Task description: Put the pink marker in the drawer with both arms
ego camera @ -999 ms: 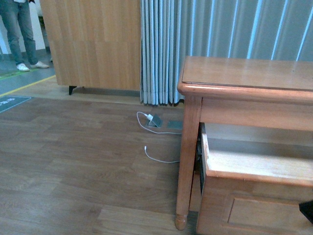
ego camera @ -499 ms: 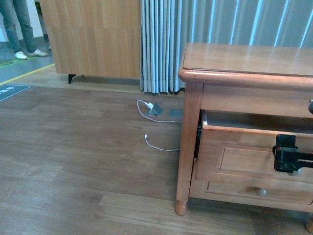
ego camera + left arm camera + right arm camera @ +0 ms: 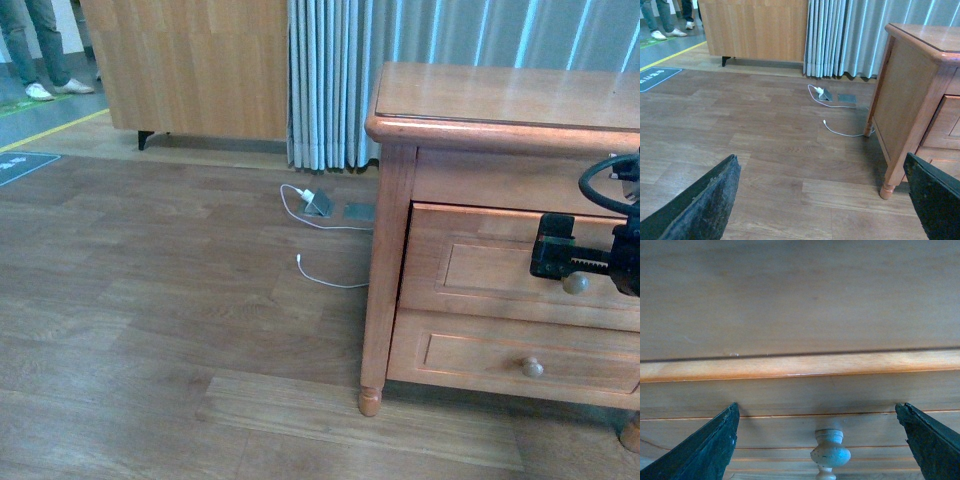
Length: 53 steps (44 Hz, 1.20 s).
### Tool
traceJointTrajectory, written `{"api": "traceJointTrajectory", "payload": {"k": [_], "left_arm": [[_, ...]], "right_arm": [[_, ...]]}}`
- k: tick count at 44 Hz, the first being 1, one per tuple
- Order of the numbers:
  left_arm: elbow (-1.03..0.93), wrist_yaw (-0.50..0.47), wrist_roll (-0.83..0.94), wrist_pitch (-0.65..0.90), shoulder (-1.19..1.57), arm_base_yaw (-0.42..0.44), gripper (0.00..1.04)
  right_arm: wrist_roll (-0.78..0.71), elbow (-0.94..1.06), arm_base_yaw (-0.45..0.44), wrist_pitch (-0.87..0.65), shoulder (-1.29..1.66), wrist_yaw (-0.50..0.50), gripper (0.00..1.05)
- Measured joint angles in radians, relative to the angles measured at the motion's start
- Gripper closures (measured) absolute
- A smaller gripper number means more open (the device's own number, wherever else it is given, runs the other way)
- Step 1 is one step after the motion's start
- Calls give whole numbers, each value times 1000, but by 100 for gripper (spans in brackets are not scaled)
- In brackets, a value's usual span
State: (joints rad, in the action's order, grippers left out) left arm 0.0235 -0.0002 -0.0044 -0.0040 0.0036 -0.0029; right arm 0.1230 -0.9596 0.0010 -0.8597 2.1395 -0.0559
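Left gripper (image 3: 820, 200): jaws spread wide with nothing between them, hanging over the bare floor (image 3: 150, 300) at about nine o'clock of the dresser (image 3: 500, 110). It is out of the front view, so its clearance from the dresser leg cannot be judged there.

Cable (image 3: 325, 280): a white lead lies loose on the floor near ten o'clock of the dresser's front leg; a low sweep of the left arm could snag it.

Pink marker: not visible in any view. With the drawer shut it is probably inside, but that cannot be confirmed.

Drawer (image 3: 490, 265): the upper one looks pushed in flush with the frame. If it sits slightly proud, a further push could rock the dresser.

Knob (image 3: 830, 452): lies between the right jaws without touching either. Pulling back at an angle could catch it and drag the drawer open again.

Right gripper (image 3: 575, 262): jaws spread, empty, right at the drawer front at three o'clock of the front view. Moving forward would press the fingers into the wood.
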Motion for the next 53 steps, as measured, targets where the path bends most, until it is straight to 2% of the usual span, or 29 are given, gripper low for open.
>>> {"api": "traceJointTrajectory", "payload": {"k": [15,35,47,53], "left_arm": [[0,0,0,0,0,0,6],[0,0,0,0,0,0,6],[0,0,0,0,0,0,6],[0,0,0,0,0,0,6]], "right_arm": [[3,-59,-15,-5,61,-8,8],[-1,-42,-20,-7,45,-12,8],[-3,89,-29,74,-139,45,8],[-3,195,-44,137,-272,103,8]]}}
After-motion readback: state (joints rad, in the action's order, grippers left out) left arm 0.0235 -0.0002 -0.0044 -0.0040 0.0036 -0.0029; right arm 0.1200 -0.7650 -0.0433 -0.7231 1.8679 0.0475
